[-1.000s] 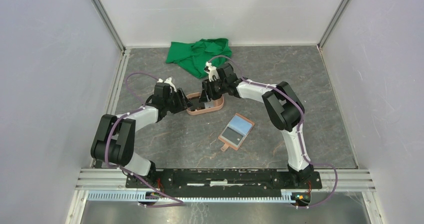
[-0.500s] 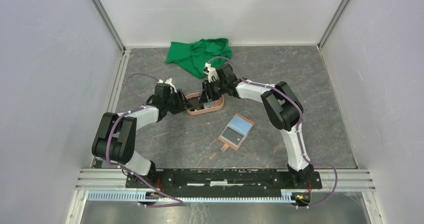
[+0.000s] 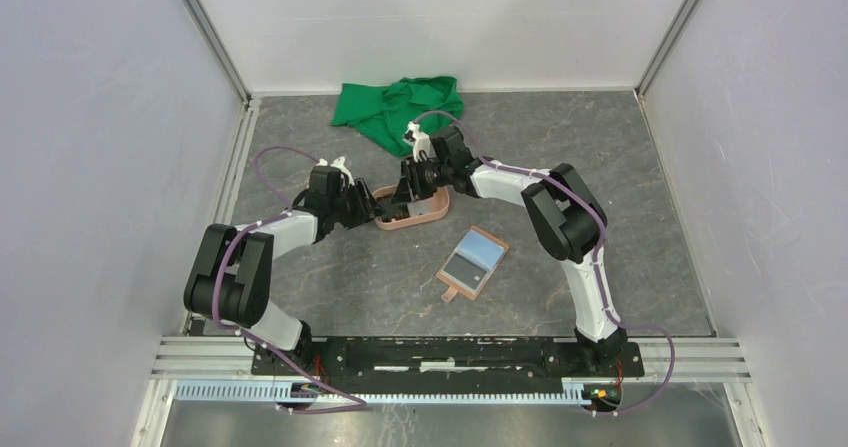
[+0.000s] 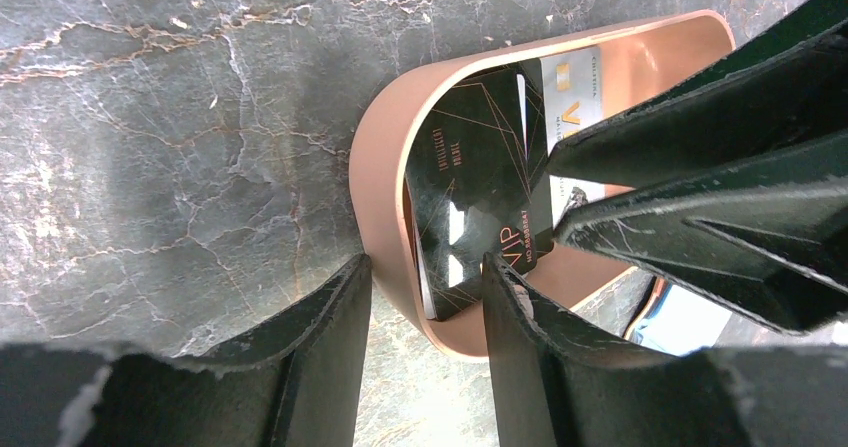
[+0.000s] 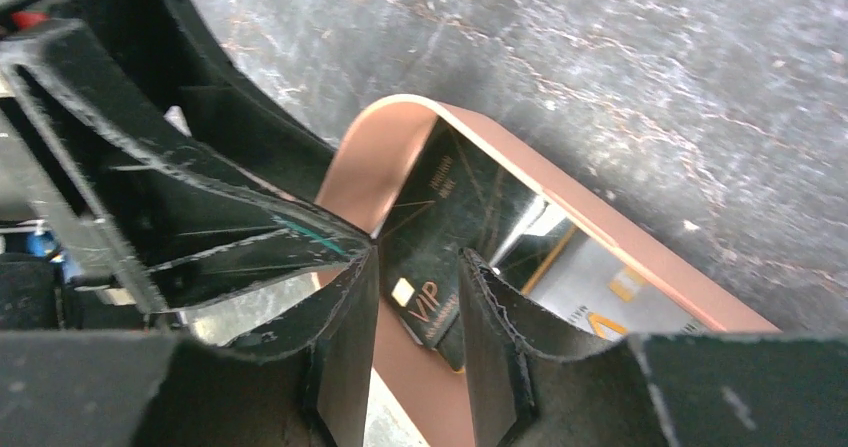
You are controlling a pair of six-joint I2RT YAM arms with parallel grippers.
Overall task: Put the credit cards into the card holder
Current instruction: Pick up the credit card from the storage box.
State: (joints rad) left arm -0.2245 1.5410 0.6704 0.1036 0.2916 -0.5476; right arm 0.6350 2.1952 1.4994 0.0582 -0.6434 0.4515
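Observation:
The tan card holder [image 3: 456, 284] lies open on the table with a light blue card [image 3: 480, 254] in it. Other credit cards stay in a salmon-pink tray [image 3: 412, 218]: a black VIP card [image 4: 480, 177] [image 5: 450, 217] leans on its end wall over a pale card [image 4: 575, 97] [image 5: 610, 297]. My left gripper [image 4: 428, 262] [image 3: 366, 205] is closed across that end wall, one finger outside and one against the card ends. My right gripper [image 5: 415, 267] [image 3: 408, 189] is open, its fingers either side of the black card's corner with small gaps.
A crumpled green cloth [image 3: 400, 110] lies at the back, behind the right wrist. Both grippers crowd the tray, fingers nearly touching. White enclosure walls ring the grey marbled table [image 3: 600, 147].
The right jaws have narrowed around the black card's corner. The left jaws closed slightly on the tray wall. Arms, tray and card holder have hardly moved.

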